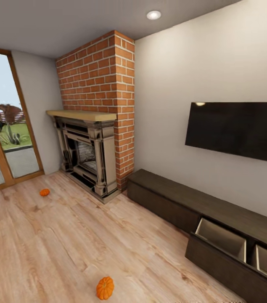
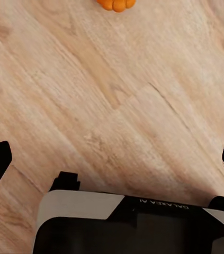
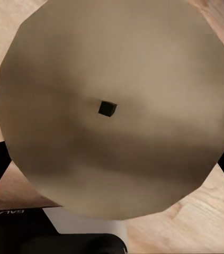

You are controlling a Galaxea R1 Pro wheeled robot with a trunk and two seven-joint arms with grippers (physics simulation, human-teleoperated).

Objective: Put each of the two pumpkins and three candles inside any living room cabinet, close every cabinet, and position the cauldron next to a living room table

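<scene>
Two orange pumpkins lie on the wood floor: one [image 1: 105, 288] close in front of me, the other [image 1: 44, 192] far left near the fireplace. The near pumpkin [image 2: 116, 4] also appears ahead of my left gripper [image 2: 112, 159], which is open above bare planks with nothing between its fingers. My right gripper [image 3: 112, 169] is shut on a candle [image 3: 117, 79], whose round grey-tan top and small black wick sit very close to the camera. The dark-brown cabinet [image 1: 171, 198] runs along the right wall, with two drawers [image 1: 221, 237] pulled open showing pale insides.
A brick fireplace [image 1: 91, 155] with a wooden mantel stands in the corner. A black TV [image 1: 238, 130] hangs above the cabinet. A glass door [image 1: 3, 139] is at the left. The robot's base [image 2: 127, 225] shows under the left wrist.
</scene>
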